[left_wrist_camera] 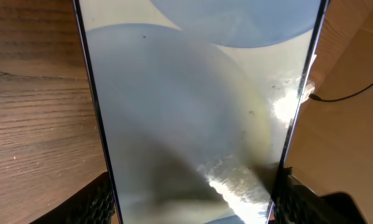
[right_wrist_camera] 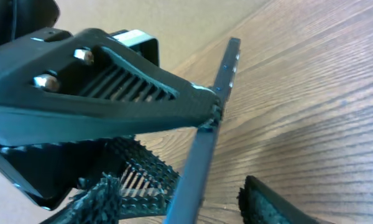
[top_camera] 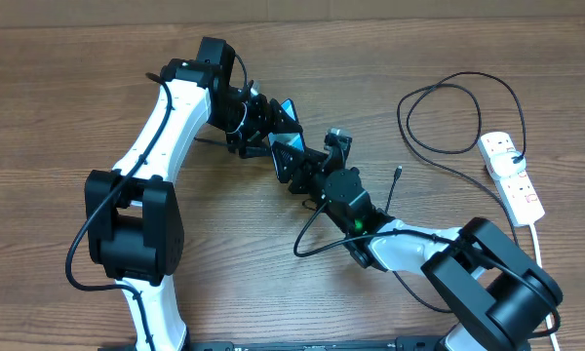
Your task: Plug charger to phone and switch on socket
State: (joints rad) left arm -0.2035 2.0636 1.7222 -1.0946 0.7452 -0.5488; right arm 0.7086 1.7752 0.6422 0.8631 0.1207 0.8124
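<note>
The phone (top_camera: 291,144) is held off the table at the middle, tilted, its light blue screen partly visible. My left gripper (top_camera: 271,132) is shut on it; in the left wrist view the phone (left_wrist_camera: 186,93) fills the frame between the left gripper's (left_wrist_camera: 193,208) fingers. My right gripper (top_camera: 300,172) is open just below it; in the right wrist view its fingers (right_wrist_camera: 186,202) straddle the phone's thin edge (right_wrist_camera: 227,68) with gaps on both sides. The charger's plug (top_camera: 397,173) lies on the table to the right. The socket (top_camera: 512,175) lies at the far right.
The charger's black cable (top_camera: 448,107) loops on the table between the arms and the socket. A stretch of black cable (left_wrist_camera: 351,95) shows right of the phone in the left wrist view. The socket's white cord (top_camera: 538,239) runs toward the front edge.
</note>
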